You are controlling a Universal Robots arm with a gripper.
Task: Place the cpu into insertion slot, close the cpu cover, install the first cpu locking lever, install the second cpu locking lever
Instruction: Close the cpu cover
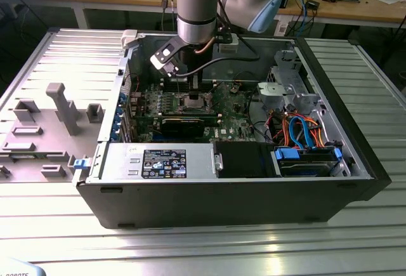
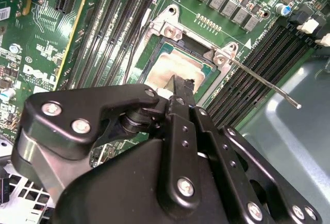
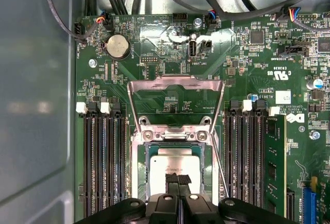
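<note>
A black metal robot hand (image 1: 193,91) reaches down from a grey and pale-blue arm into an open black desktop computer case (image 1: 254,206), which lies on its side on a ribbed silver metal worktop (image 1: 203,250).

In the first wrist view, the hand (image 3: 179,178) has its two dark fingers pressed together, with only a thin seam between them and nothing gripped. Directly under the fingertips lies the small square cpu with a dull silver-grey top (image 3: 175,161). It sits flat inside the square insertion slot with a pale metal rim (image 3: 138,172) on the green motherboard (image 3: 154,54). The fingertips are at the cpu's top face; whether they touch it cannot be told.

Just beyond the hand, past the far edge of the slot, the thin silvery square-frame cpu cover (image 3: 175,82) stands swung up and open. The board shows through its window.

In the second wrist view, a thin bare metal locking lever (image 2: 268,86) sticks out unlatched from a corner of the slot, to one side of the hand (image 2: 180,82). Rows of long black memory slots (image 3: 103,162) flank the hand on both sides.
</note>
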